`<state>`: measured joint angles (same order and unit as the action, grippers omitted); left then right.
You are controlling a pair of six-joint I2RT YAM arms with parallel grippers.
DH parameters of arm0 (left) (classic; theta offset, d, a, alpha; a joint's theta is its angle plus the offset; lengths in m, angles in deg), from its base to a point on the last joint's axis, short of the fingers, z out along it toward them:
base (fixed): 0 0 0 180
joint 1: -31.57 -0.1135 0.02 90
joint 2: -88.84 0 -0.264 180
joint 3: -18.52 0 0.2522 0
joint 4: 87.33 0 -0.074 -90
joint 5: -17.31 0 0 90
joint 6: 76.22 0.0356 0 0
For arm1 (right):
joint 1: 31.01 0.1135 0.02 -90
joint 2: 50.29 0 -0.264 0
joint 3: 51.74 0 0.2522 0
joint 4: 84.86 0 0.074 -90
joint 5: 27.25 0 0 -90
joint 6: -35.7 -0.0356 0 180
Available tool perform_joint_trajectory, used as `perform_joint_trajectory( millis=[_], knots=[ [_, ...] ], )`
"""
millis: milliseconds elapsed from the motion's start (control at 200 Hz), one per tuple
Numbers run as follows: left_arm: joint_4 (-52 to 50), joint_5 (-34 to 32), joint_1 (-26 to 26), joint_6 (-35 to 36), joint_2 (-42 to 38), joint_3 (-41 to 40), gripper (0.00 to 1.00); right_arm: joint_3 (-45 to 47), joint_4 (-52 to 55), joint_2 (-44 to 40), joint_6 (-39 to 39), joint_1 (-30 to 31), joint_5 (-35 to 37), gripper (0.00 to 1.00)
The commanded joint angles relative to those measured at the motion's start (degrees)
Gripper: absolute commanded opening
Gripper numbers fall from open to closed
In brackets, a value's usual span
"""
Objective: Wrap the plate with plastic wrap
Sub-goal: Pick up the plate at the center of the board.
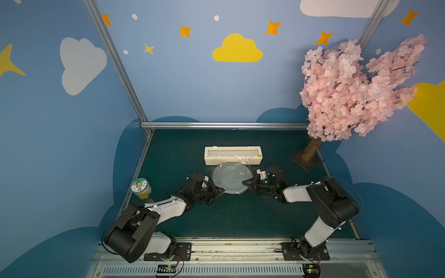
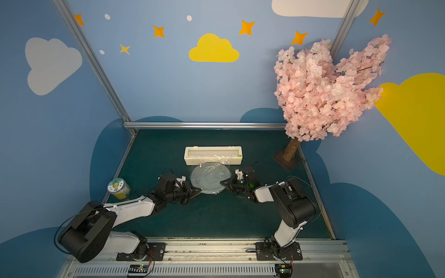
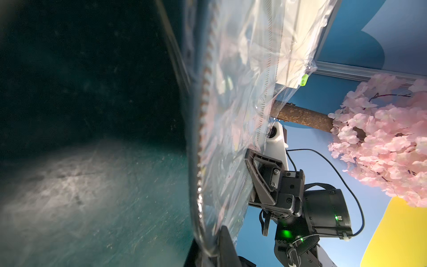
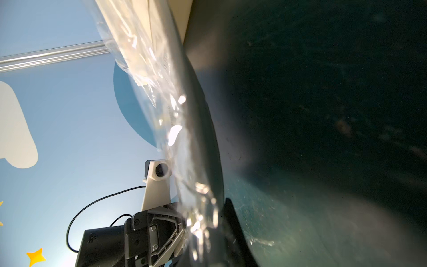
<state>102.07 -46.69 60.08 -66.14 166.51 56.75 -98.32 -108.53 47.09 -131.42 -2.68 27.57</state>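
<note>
Mid worktop (image 1: 228, 216), plate (image 1: 234, 192) just before dispenser box (image 1: 232, 151); plastic wrap (image 1: 232, 160) draped over it, far edge running into box. Both clenched: left claw (image 1: 222, 191), by look, on near-left rim, right claw (image 1: 244, 183) on right rim. Step: pinning wrap at edges. Next likely: part wrap from box

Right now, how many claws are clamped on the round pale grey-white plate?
2. The left claw pinches the plate at its near-left rim; the right claw pinches its right rim, both over the thin transparent plastic wrap.
</note>
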Motion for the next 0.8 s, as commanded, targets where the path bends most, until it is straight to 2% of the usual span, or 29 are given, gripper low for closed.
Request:
perform_joint_trajectory(
  millis=[0, 345, 385, 435, 606, 671, 791],
  knots=[
    [-4.4, -1.2, 0.5, 3.7, -1.8, 0.5, 0.11, -3.1, -5.0, -1.1, 1.3, -0.3, -0.2, 0.01],
    [-5.5, -2.4, 1.8, 4.5, -2.4, 0.8, 0.09, -5.1, -5.8, 1.5, -0.6, -0.1, 0.1, 0.02],
    [-5.6, -2.3, 1.8, 4.6, -2.5, 0.8, 0.11, -5.1, -6.0, 1.8, -0.7, 0.0, 0.0, 0.01],
    [-6.1, -2.3, 1.8, 4.8, -2.7, 1.0, 0.18, -5.1, -6.2, 2.0, -0.8, 0.0, 0.0, 0.01],
    [-6.7, -2.5, 1.8, 4.7, -3.1, 1.0, 0.28, -5.1, -5.6, 1.9, -0.5, 0.1, -0.2, 0.01],
    [-7.0, -2.8, 1.7, 4.6, -3.3, 0.9, 0.26, -5.1, -5.3, 1.7, -0.4, 0.1, 0.0, 0.01],
    [-7.5, -3.4, 1.8, 4.6, -3.7, 0.7, 0.14, -5.3, -4.7, 1.7, -0.1, 0.1, 0.0, 0.01]
  ],
)
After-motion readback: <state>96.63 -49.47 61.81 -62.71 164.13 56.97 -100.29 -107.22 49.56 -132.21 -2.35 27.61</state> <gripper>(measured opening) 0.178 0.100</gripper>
